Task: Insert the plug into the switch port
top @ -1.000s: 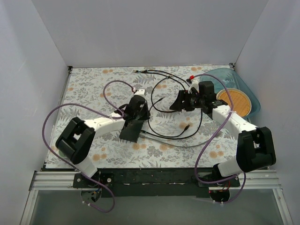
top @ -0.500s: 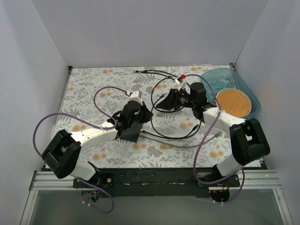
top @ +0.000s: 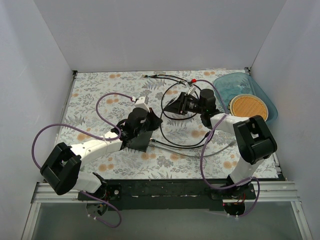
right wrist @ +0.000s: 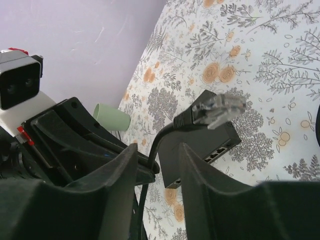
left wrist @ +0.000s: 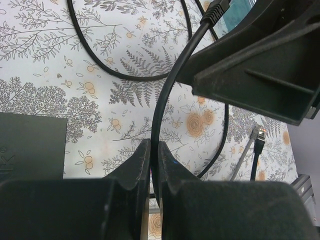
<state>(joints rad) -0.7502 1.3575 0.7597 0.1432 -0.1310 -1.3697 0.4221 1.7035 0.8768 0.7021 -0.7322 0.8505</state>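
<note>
- Since a second ago the right arm point(top: 225, 122) has swung away from the tray point(top: 240, 82), carrying the right claw point(right wrist: 157, 148) in towards the left claw point(left wrist: 150, 150)
- The right claw's fingers have drawn closer together over that second
- The left arm point(top: 95, 145) has stretched out lower, its elbow dropping back towards the near left corner of the worktop point(top: 100, 95), while its claw has risen
- The left claw is closed on the black cable point(left wrist: 160, 110), which runs up out of the pinch between its fingers
- The right claw's fingers stand apart, wider than the cable that passes between them; I cannot tell whether either finger touches it
- The plug point(right wrist: 220, 110), clear-tipped, sticks up just past the right claw's fingertips, free of both fingers
- From the left claw the plug sits at the far end of the held cable, up beside the right claw's body
- The switch lies flat on the worktop, just to the left of the left claw's fingers in its wrist view
- From the right claw the switch lies beyond the fingertips, below the plug and apart from it, its row of ports on the edge facing this claw
</note>
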